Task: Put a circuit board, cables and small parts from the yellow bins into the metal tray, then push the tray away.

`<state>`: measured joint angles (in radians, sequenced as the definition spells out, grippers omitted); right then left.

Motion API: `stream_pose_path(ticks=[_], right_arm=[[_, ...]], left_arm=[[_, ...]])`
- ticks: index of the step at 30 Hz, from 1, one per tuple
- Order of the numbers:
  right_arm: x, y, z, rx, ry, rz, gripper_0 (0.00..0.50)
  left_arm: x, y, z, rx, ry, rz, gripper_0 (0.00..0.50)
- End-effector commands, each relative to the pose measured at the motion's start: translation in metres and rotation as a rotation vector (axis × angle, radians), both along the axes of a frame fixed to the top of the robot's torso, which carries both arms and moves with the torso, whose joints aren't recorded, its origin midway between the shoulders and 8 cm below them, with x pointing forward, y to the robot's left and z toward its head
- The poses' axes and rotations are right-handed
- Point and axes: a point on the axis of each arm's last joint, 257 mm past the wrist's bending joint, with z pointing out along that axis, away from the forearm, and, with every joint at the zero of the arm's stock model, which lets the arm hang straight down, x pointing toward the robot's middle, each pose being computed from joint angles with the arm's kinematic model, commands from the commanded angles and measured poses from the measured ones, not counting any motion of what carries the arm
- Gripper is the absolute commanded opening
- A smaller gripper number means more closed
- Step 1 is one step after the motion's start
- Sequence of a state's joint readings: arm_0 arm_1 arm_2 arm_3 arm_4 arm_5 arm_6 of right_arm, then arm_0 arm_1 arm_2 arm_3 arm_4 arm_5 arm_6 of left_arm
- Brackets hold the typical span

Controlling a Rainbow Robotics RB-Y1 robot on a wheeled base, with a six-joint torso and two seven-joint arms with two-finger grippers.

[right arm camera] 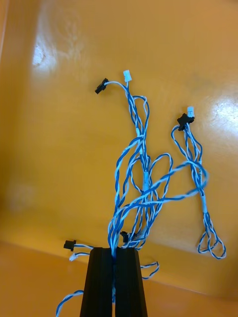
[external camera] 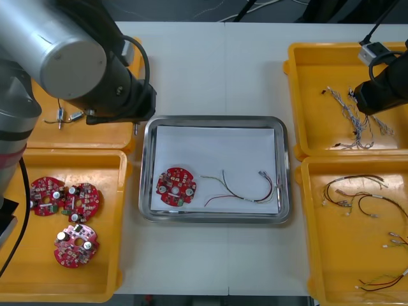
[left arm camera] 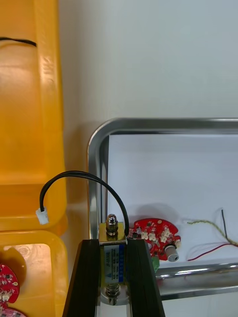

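My left gripper [left arm camera: 113,246] is shut on a small metal part [left arm camera: 112,233] with a black lead and a white plug. It hangs over the left rim of the metal tray [left arm camera: 97,163], which shows in the front view as metal tray [external camera: 148,167]. Inside on the white liner lie a round red circuit board [external camera: 176,187] and a red and yellow cable [external camera: 245,189]. My right gripper [right arm camera: 114,250] is in the far right yellow bin [external camera: 315,76], shut on a twisted blue and white cable [right arm camera: 144,183] whose loops trail over the bin floor.
The far left bin [external camera: 38,134] holds small metal parts [external camera: 67,116]. Three circuit boards [external camera: 67,217] lie in the near left bin. The near right bin [external camera: 312,255] has black cables [external camera: 350,194] and red and yellow cables [external camera: 382,280]. Bare table lies beyond the tray.
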<state>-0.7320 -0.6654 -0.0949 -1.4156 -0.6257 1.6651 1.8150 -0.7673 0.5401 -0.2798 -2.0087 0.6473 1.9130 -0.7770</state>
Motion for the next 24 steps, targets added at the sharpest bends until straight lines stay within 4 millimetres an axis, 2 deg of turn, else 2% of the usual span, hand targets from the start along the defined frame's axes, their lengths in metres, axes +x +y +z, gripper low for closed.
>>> stream_pose_path(ticks=[1, 8, 17, 24], right_arm=[[0.005, 0.001, 0.051, -0.020, -0.099, 0.046, 0.000], [-0.002, 0.010, 0.065, -0.037, -0.117, 0.072, 0.000], [-0.016, 0.021, 0.084, -0.091, -0.133, 0.123, 0.000], [-0.028, 0.031, 0.096, -0.119, -0.145, 0.163, 0.000]], left_arm=[[-0.019, -0.022, -0.024, 0.027, 0.029, -0.009, 0.000], [-0.024, -0.034, -0.053, 0.062, 0.026, -0.039, 0.000], [-0.015, -0.053, -0.068, 0.038, 0.013, -0.070, 0.000], [-0.005, -0.060, -0.081, 0.042, 0.006, -0.081, 0.000]])
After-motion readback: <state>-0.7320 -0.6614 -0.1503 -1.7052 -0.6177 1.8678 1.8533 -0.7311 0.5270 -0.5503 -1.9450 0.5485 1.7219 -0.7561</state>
